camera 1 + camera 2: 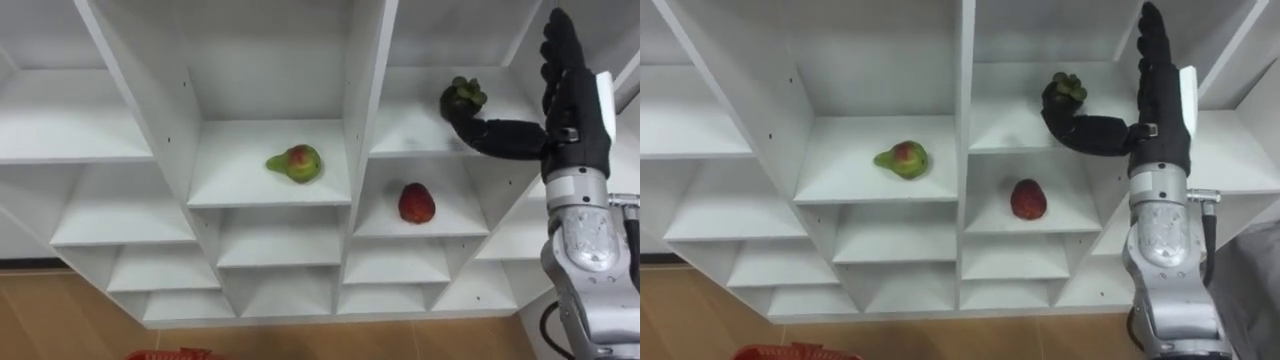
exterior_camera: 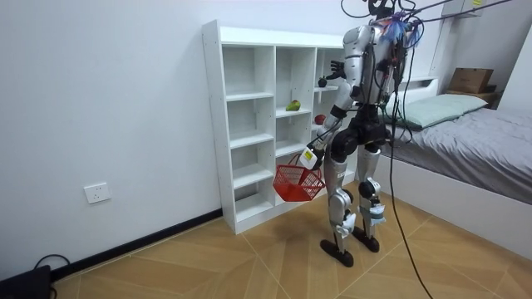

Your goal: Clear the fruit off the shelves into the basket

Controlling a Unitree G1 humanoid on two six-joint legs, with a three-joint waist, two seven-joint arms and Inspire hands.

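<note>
Reaching toward two o'clock in the left eye view, my right hand [image 1: 575, 110] is unclenched, fingers [image 1: 558, 55] straight up. Only the thumb is against the mangosteen [image 1: 463, 96] on its closet [image 1: 270, 70] shelf, so a nudge could roll it back out of reach. The pear [image 1: 296, 163] sits near centre, the red fruit [image 1: 416, 203] toward four o'clock.

In the room view, the basket [image 2: 298, 183] hangs by my left hand [image 2: 311, 158] toward five o'clock, well below the shelf. That hand is shut on its handle. A fumbled fruit would likely miss the basket.

In the right eye view, nothing wraps the mangosteen yet.
</note>
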